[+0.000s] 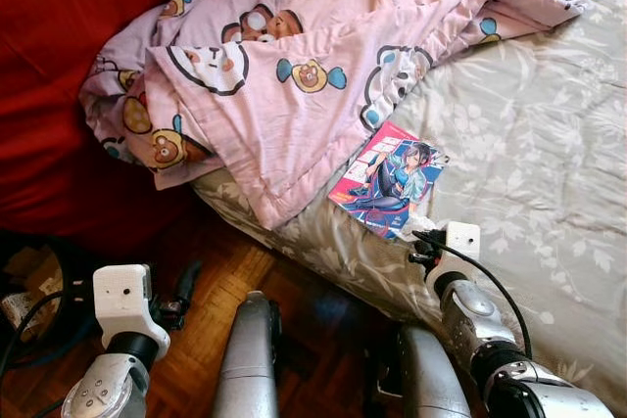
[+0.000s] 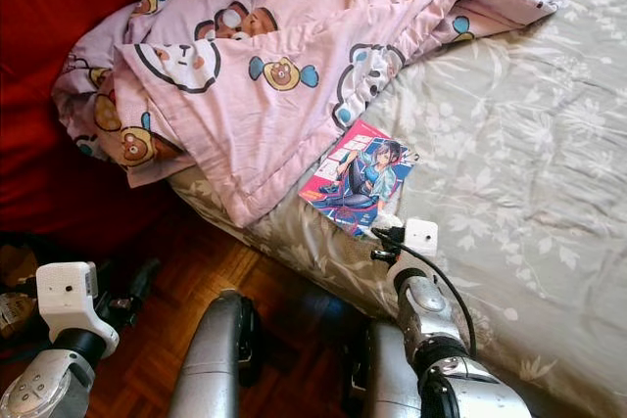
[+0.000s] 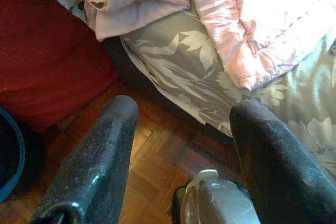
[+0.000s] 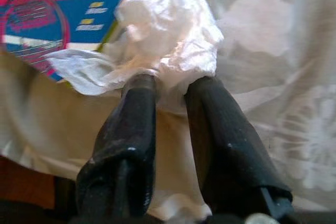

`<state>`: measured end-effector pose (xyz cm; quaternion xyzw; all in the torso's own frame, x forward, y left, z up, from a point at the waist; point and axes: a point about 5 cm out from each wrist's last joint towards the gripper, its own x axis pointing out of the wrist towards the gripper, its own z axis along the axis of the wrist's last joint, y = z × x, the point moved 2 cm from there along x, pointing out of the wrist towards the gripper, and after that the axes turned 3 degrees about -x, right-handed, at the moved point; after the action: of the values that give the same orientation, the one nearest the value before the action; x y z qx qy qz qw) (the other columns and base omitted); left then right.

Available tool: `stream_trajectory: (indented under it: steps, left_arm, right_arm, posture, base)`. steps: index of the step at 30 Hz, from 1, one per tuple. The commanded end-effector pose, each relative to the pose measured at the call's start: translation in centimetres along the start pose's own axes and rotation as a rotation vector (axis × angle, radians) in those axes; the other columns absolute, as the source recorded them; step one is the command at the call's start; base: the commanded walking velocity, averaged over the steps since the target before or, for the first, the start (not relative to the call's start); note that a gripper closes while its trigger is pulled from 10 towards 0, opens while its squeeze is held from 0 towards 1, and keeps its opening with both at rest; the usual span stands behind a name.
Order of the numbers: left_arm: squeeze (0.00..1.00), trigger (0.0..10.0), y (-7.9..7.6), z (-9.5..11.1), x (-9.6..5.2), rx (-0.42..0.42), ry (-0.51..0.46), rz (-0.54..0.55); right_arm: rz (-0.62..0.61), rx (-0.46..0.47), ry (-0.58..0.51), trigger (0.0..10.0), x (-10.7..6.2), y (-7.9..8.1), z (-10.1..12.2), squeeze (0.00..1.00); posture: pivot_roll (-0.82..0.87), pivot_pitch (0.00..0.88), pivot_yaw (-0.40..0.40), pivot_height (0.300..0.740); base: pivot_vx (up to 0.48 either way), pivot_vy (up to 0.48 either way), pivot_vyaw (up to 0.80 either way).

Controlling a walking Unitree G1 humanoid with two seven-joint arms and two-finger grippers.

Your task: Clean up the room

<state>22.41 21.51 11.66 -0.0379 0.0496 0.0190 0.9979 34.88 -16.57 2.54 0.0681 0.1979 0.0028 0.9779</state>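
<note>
1. The right gripper (image 4: 169, 95) is pinching a crumpled white tissue (image 4: 168, 35) between its two black fingers, at the near edge of the bed (image 1: 549, 173), just beside the near corner of a comic book (image 1: 387, 180).

2. The left gripper (image 3: 181, 129) is hanging with its fingers apart and nothing between them, over the wooden floor (image 3: 152, 156) off the bed's near corner.

3. Risk, as I judge it: the fingers are gripping only the tissue's lower folds, so a quick lift could be tearing it or letting it slip out onto the floor.

4. Another risk: the tissue is lying against the comic book, and a loose flap is reaching over the cover; dragging it sideways could be nudging the book off the bed's edge.

5. The grey leaf-print sheet under the tissue could also be getting caught in the pinch and pulled up with it.

6. Count: one tissue, one comic book, one pink bear-print blanket (image 1: 294, 75) bunched toward the far corner and spilling over the bed's edge, two grippers.
</note>
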Motion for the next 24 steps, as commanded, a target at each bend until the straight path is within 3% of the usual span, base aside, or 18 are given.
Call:
stream_trajectory:
  steps: [1, 3, 17, 18, 19, 21, 22, 23, 24]
  left_arm:
    - [0.00, 10.0, 0.4, -0.6, -0.8, 0.010, 0.041, 0.022]
    - [0.00, 10.0, 0.5, -0.6, -0.9, 0.011, 0.042, 0.022]
    - [0.00, 10.0, 0.3, -0.8, -1.5, 0.013, 0.062, 0.015]
    - [0.00, 10.0, 0.3, -0.8, -1.5, 0.013, 0.063, 0.014]
    - [0.00, 10.0, 0.3, -0.8, -1.6, 0.014, 0.065, 0.014]
    - [0.00, 10.0, 0.3, -0.9, -1.7, 0.014, 0.070, 0.014]
    - [0.00, 10.0, 0.3, -0.9, -1.7, 0.014, 0.073, 0.014]
    - [0.00, 10.0, 0.3, -0.9, -1.8, 0.014, 0.074, 0.015]
    - [0.00, 10.0, 0.3, -0.9, -1.8, 0.013, 0.074, 0.015]
  right_arm:
    - [0.008, -0.004, 0.069, 10.0, -0.4, 0.2, -1.9, 0.91]
    - [0.013, -0.007, 0.066, 10.0, -0.3, 0.4, -1.8, 0.00]
    - [-0.021, 0.094, -0.031, 10.0, 0.3, 1.0, 0.6, 0.00]
    - [-0.019, 0.098, -0.030, 10.0, 0.3, 1.1, 0.6, 0.10]
    - [-0.020, 0.096, -0.024, 10.0, 0.3, 1.2, 0.6, 1.00]
    - [-0.030, 0.090, -0.013, 10.0, 0.3, 1.2, 0.3, 1.00]
    - [-0.042, 0.088, -0.002, 10.0, 0.2, 1.1, 0.1, 0.91]
    - [-0.046, 0.089, 0.001, 10.0, 0.2, 1.0, 0.0, 0.00]
    - [-0.051, 0.092, 0.007, 10.0, 0.2, 1.0, -0.2, 0.00]
  posture:
    - [0.31, 0.535, 0.050, 0.655]
    - [0.31, 0.536, 0.050, 0.655]
    - [0.33, 0.548, 0.058, 0.655]
    - [0.33, 0.549, 0.059, 0.655]
    - [0.33, 0.549, 0.059, 0.655]
    - [0.33, 0.550, 0.059, 0.655]
    - [0.33, 0.550, 0.059, 0.655]
    - [0.33, 0.550, 0.059, 0.655]
    - [0.33, 0.553, 0.060, 0.655]
  base:
    - [0.000, 0.000, 0.00]
    - [0.000, 0.000, 0.00]
    - [0.000, 0.000, 0.00]
    - [0.000, 0.000, 0.00]
    - [0.000, 0.000, 0.00]
    - [0.000, 0.000, 0.00]
    - [0.000, 0.000, 0.00]
    - [0.000, 0.000, 0.00]
    - [0.000, 0.000, 0.00]
